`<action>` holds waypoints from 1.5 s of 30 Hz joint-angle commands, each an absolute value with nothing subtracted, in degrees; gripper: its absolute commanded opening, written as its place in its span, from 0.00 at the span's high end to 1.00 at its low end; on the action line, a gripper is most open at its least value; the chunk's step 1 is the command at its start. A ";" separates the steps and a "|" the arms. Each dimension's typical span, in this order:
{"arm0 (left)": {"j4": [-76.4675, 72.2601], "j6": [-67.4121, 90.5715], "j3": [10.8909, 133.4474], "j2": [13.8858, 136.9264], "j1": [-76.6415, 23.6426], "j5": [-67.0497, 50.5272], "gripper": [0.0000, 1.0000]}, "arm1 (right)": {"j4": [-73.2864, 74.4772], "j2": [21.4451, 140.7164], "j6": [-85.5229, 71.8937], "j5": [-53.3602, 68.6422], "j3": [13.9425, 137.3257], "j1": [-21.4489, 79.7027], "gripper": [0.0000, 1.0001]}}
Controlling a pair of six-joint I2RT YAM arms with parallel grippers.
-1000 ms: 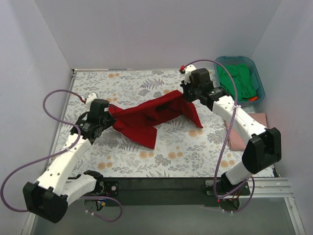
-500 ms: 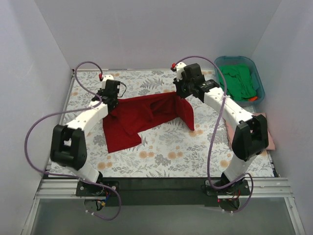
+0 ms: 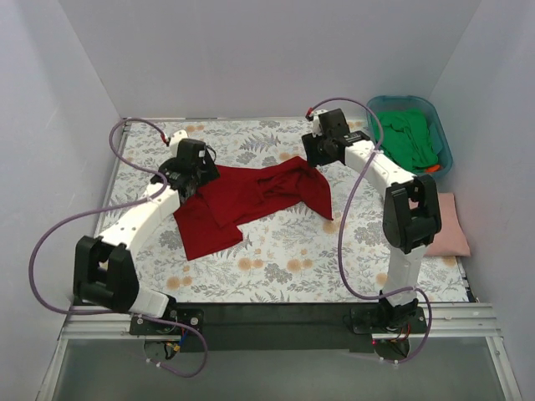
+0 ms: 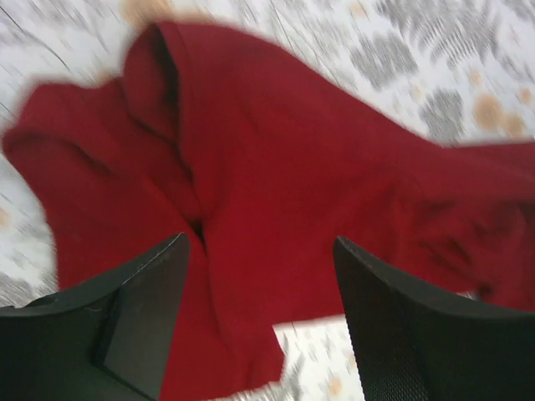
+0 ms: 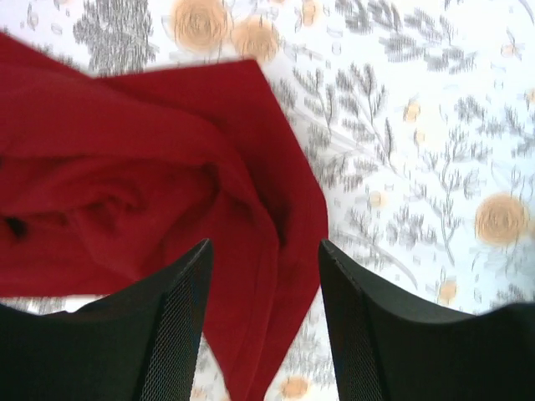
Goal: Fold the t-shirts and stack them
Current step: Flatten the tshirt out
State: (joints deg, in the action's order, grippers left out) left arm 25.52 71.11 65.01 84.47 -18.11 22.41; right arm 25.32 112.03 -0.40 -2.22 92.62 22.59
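The task looks to be at an early stage. The deep red t-shirt (image 3: 251,199) lies across the middle of the floral-covered surface (image 3: 284,269), opened out but rumpled: its right part is bunched into soft ridges, one corner runs out toward the near right, and the lower left part hangs down as a flatter panel. No clean fold shows in it yet. The left end effector (image 3: 197,179) hovers over the shirt's left edge, and the left wrist view shows its fingers (image 4: 138,292) standing apart with only red cloth below and nothing pinched between them. The right end effector (image 3: 315,152) sits above the shirt's far right corner; in the right wrist view its fingers (image 5: 368,309) are likewise apart and empty, with a pointed flap of the shirt beneath. The green t-shirt (image 3: 408,138) is heaped in the teal plastic tub (image 3: 441,152) at the far right corner, untouched as far as can be judged. The pale pink t-shirt (image 3: 445,238) lies flat at the right edge, beside the right arm; whether it is already folded cannot be told. No stack exists, so folding the red shirt, fetching the green one and stacking all three appear to remain.
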 commanded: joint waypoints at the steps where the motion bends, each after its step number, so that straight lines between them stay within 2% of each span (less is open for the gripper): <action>1: 27.95 84.18 55.92 79.03 -20.39 12.85 0.32 | 22.69 101.20 -3.42 -0.45 85.10 23.20 0.40; 8: 14.71 91.40 37.56 70.59 -20.39 6.69 0.31 | 14.43 86.24 -8.26 8.68 63.14 23.29 0.40; 17: 0.63 92.63 29.71 71.63 -20.04 3.78 0.30 | 11.25 78.93 -9.05 12.39 52.48 23.29 0.39; 27: -9.04 91.58 27.07 74.97 -20.04 2.29 0.36 | 11.25 75.59 -8.35 13.71 48.78 23.29 0.39; 40: -9.76 93.51 26.19 77.78 -20.04 1.58 0.39 | 11.25 74.09 -8.17 14.07 47.20 23.29 0.40; 45: -11.07 93.43 25.05 76.99 -20.04 0.88 0.51 | 11.25 74.00 -8.09 13.54 46.67 23.29 0.40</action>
